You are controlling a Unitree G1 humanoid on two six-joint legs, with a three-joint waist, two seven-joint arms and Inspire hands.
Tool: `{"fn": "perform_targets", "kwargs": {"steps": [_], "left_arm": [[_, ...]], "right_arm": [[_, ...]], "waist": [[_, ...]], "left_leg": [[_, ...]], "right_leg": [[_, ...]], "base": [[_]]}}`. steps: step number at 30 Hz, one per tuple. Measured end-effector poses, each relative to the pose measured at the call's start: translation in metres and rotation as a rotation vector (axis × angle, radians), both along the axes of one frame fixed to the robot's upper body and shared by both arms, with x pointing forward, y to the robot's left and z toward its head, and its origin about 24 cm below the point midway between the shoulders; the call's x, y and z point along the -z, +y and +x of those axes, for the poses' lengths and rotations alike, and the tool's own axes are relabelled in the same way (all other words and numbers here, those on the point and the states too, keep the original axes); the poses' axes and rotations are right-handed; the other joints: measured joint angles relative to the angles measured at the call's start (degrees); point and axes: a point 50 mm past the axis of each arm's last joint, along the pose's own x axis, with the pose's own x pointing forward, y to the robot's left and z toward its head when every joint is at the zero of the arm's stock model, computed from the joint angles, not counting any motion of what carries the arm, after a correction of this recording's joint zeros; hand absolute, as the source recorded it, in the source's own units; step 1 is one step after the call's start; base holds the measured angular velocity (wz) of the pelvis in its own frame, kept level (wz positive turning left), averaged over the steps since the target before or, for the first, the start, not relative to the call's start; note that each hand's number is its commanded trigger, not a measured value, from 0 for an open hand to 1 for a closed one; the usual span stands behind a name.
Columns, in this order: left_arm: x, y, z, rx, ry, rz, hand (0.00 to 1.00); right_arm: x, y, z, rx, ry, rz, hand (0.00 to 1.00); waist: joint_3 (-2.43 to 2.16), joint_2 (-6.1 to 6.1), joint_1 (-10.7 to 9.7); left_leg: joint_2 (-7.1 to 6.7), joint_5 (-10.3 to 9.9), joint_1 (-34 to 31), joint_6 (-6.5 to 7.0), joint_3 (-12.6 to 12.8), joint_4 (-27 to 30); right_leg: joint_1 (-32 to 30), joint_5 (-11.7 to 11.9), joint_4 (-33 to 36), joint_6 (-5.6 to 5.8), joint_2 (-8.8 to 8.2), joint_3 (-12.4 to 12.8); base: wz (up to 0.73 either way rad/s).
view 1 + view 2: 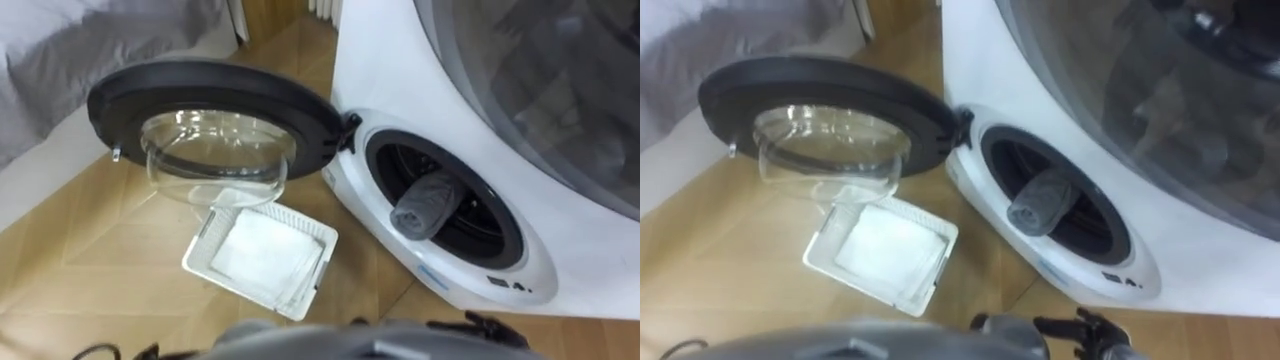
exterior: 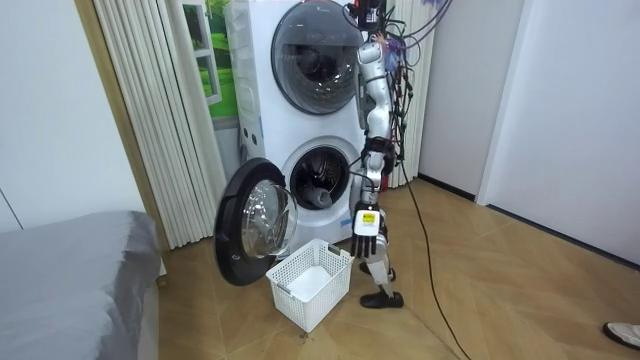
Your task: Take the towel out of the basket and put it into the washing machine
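A rolled grey towel (image 1: pixel 425 205) pokes from the white front-loading washing machine's (image 1: pixel 400 80) drum, at two o'clock from the white plastic basket (image 1: pixel 205 258). The left hand (image 2: pixel 365 226) hangs slack and empty. I cannot tell the right hand's (image 1: pixel 482 327) grip.

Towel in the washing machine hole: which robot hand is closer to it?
Probably right. The right hand is low beside the washing machine, below the towel in its opening. The left hand hangs by the leg, near the basket.
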Motion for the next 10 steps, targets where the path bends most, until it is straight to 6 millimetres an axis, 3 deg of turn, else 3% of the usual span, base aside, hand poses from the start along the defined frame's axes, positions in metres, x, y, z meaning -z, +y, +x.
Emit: {"fn": "perform_targets", "kwargs": {"steps": [10], "left_arm": [[0.0001, 0.0015, -0.0045, -0.033, 0.048, -0.001, 0.00]], "right_arm": [[0.0019, 0.0051, -0.0069, -0.022, 0.056, 0.048, 0.00]], "waist": [[0.21, -0.94, 0.0]], "left_leg": [[-0.03, 0.1, 3.1, -0.12, 0.0, -1.2]], "right_leg": [[3.1, 0.4, -1.5, 0.20, 0.43, 0.4]], "base": [[0.00]]}}
